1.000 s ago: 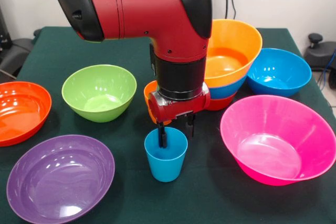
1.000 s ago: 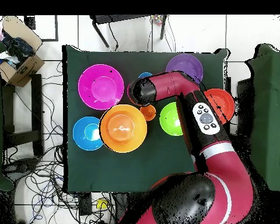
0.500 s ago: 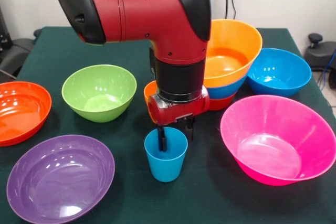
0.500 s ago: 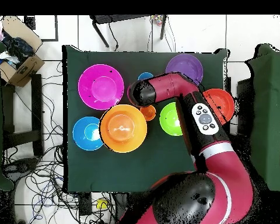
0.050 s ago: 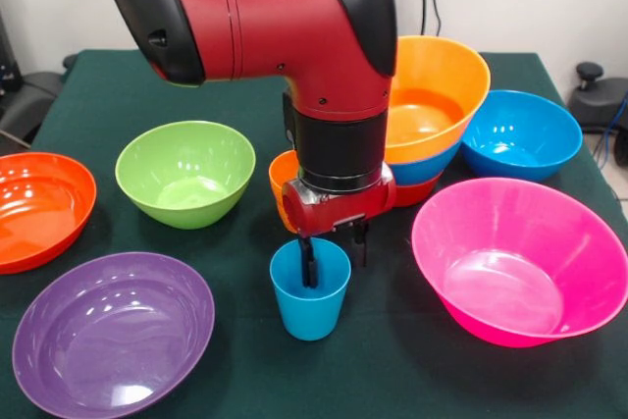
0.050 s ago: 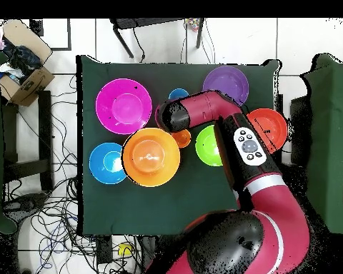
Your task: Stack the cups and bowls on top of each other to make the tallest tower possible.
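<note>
A light blue cup stands upright on the green cloth, and the overhead view shows the blue cup half under the arm. My gripper is low over its far rim and open. One finger is inside the cup and the other is outside behind it. An orange cup stands behind the wrist, and from above the orange cup is partly covered by the arm. The tower is an orange bowl nested on a blue bowl and a red-orange one.
Loose bowls ring the cup: pink at right, blue behind it, lime green, red-orange at the left edge and purple at front left. Boxes and cables lie on the floor beside the table.
The arm has shifted slightly to the right in the front view, with its finger staying inside the blue cup. The cup and bowls have not moved.
</note>
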You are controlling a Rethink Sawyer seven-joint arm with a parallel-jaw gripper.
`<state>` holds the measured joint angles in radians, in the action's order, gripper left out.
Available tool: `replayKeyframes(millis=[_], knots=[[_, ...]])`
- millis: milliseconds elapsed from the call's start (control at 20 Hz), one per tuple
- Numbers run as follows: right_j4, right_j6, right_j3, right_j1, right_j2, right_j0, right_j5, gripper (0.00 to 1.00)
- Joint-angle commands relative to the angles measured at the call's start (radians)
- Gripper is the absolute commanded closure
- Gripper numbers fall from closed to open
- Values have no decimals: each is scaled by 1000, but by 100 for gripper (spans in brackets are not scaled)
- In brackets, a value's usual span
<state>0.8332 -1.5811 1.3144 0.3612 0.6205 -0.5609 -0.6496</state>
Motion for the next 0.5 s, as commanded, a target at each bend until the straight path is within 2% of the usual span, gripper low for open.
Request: replayKeyframes(millis=[50, 500], knots=[[109, 206, 66, -14, -19, -14, 86, 0], [145, 139, 91, -3, -55, 5, 127, 0]])
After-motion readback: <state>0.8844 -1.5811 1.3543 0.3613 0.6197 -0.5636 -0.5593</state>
